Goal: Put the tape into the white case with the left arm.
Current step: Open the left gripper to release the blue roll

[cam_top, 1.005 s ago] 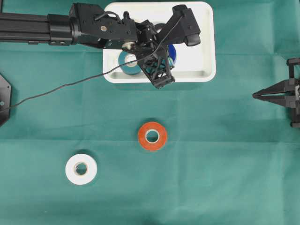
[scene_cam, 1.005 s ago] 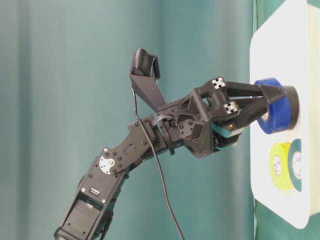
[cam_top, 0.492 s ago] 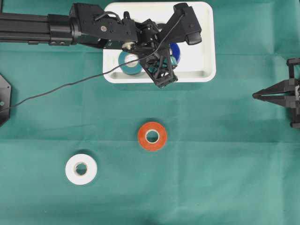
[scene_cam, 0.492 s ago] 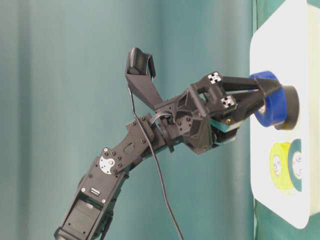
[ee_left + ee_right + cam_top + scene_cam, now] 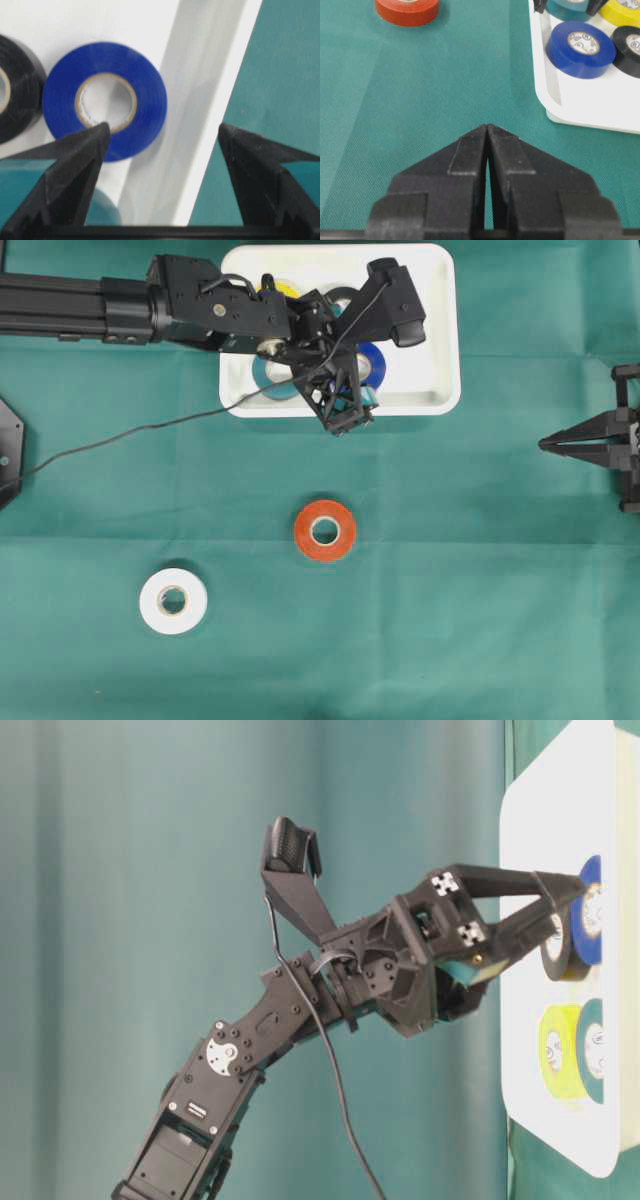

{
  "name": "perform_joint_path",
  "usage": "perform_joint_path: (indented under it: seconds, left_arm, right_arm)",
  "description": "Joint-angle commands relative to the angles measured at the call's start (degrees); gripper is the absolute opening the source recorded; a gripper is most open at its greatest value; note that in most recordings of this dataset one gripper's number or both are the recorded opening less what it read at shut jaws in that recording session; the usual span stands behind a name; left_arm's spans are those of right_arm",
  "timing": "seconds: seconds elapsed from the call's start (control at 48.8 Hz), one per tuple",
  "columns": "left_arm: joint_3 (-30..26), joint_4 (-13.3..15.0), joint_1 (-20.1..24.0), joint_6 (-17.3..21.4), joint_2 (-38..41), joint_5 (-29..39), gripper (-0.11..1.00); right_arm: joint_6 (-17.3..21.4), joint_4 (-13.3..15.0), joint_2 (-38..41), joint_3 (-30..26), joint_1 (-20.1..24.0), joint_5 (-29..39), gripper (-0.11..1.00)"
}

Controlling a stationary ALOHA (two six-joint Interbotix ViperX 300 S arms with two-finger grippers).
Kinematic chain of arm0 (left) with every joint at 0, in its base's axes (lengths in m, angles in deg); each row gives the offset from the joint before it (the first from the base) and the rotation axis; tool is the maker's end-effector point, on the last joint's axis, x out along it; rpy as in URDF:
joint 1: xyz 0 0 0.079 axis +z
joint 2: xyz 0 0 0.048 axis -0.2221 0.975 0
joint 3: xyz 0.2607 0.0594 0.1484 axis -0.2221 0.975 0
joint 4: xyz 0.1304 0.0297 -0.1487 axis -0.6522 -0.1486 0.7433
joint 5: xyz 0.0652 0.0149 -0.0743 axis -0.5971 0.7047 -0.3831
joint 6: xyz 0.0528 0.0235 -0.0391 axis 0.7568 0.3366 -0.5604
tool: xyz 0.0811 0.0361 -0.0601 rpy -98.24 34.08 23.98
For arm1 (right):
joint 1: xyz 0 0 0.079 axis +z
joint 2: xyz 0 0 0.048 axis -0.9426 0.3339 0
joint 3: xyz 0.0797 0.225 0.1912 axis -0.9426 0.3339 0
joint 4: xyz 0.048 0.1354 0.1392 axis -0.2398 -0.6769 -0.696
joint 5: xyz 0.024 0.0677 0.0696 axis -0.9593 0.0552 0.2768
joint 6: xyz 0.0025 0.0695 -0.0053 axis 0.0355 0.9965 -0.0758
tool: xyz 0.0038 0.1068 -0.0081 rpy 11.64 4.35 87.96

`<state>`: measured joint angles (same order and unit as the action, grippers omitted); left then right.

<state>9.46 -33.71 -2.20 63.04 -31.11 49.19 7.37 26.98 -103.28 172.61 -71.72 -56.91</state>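
Note:
The blue tape (image 5: pixel 150 105) lies flat inside the white case (image 5: pixel 432 340), near its front rim, with nothing gripping it. My left gripper (image 5: pixel 162 126) hovers just above it, open, its fingers spread wide; one fingertip (image 5: pixel 97 132) overlaps the roll's hole and the other is over the cloth beyond the rim. In the table-level view the left gripper (image 5: pixel 568 902) stands close to the blue tape (image 5: pixel 590 925). My right gripper (image 5: pixel 543 443) rests shut at the right edge, with nothing in it.
The case also holds a black roll (image 5: pixel 20 100), a teal roll (image 5: pixel 270 375) and a yellow roll (image 5: pixel 280 287). An orange roll (image 5: pixel 325 530) and a white roll (image 5: pixel 172 600) lie on the green cloth. The left arm's cable (image 5: pixel 120 430) trails across the cloth.
The left gripper carried the blue tape down into the case, then opened. The roll has gone from being held to lying free. The right arm has not moved.

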Motion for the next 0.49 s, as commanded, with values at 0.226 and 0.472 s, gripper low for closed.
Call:
perform_joint_path:
  seconds: [0.226, 0.472]
  left_arm:
    - [4.31, 0.0, -0.79, 0.18, -10.11, -0.44, 0.87]
    - [10.02, 0.0, -1.76, 0.09, -17.75, -0.35, 0.87]
  right_arm:
    - [0.09, 0.0, 0.35, -0.62, -0.09, -0.62, -0.09]
    - [0.09, 0.0, 0.35, -0.62, -0.09, -0.62, -0.09]
